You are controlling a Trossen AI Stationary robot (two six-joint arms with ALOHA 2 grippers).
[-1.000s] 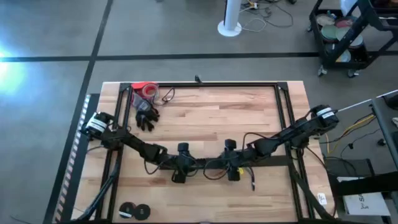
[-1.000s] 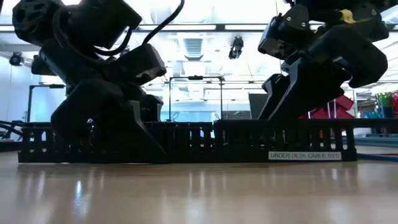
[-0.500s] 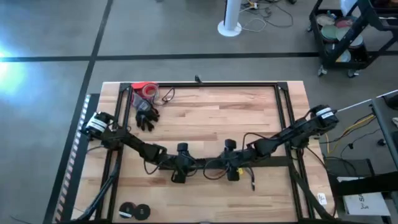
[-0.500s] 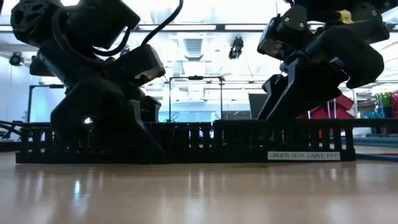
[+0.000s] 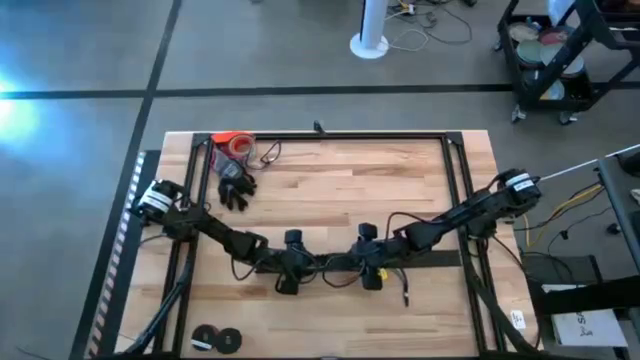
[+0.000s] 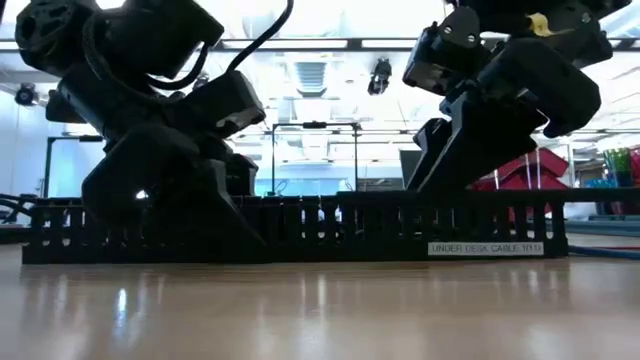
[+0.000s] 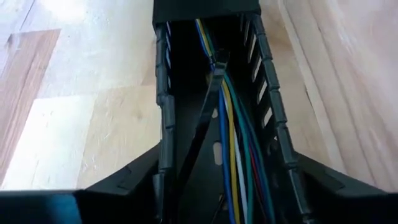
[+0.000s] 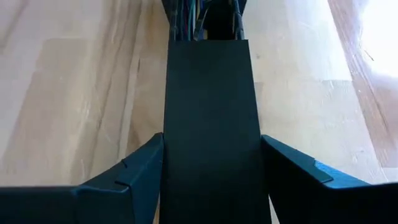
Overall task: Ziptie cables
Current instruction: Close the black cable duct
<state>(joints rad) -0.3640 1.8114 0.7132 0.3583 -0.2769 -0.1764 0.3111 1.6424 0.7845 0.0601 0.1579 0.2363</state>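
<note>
A long black slotted tray (image 6: 300, 228) lies left to right near the table's front. Inside it runs the cables' bundle (image 7: 235, 143) of blue, yellow, green and white wires, with a thin black strip (image 7: 202, 124) slanting over them. A flat black cover (image 8: 211, 118) closes the tray's right part; cable ends (image 8: 186, 11) show beyond it. My left gripper (image 5: 290, 272) straddles the open part of the tray. My right gripper (image 5: 368, 268) straddles the covered part. My left gripper has the tray's two slotted side walls (image 7: 163, 149) between its fingers (image 7: 124, 183), coming slanting down from the table's left and lying along the tray. The tray rests on the table. My right gripper has the covered tray by the cover's two long edges (image 8: 166, 155) between its fingers (image 8: 124, 180), coming slanting down from the table's right. The tray stays flat on the table.
A red tape roll (image 5: 233, 143) and a black glove (image 5: 236, 186) lie at the far left. Black rolls (image 5: 215, 340) sit at the near left. Black frame rails (image 5: 455, 180) border the table. A loose cable end (image 5: 407, 295) trails near the right gripper.
My right gripper has gone a little toward the table's left edge, and the tray with its cover has slid slightly left along the table with it.
</note>
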